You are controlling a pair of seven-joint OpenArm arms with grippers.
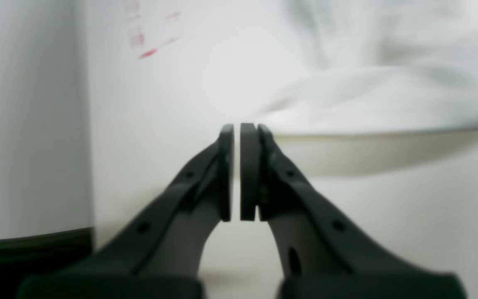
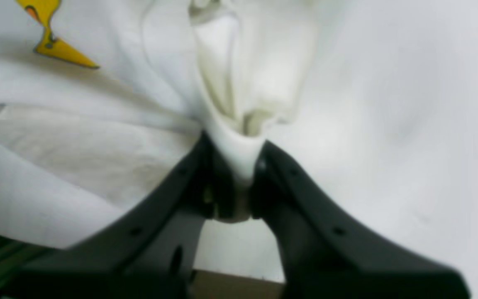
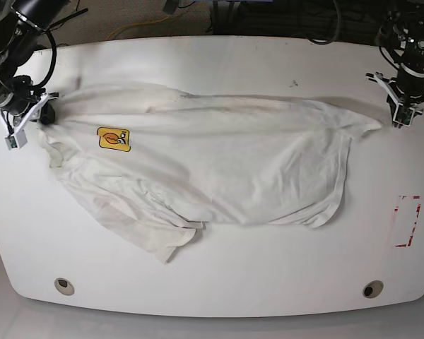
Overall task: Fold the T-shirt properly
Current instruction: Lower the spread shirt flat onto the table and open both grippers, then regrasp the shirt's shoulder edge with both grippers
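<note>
— What does the T-shirt (image 3: 219,162) look like from where I sit?

— I see an off-white short-sleeved shirt spread crumpled across the middle of the tabletop (image 3: 219,282), running from near its left edge toward the right edge. A small yellow-orange patch label (image 3: 114,138) faces up near the left end.

— Flat?

— Not to my eye: wrinkled, with a flap doubled over toward the near edge, and a pinched fold bunched at the left end.
</note>
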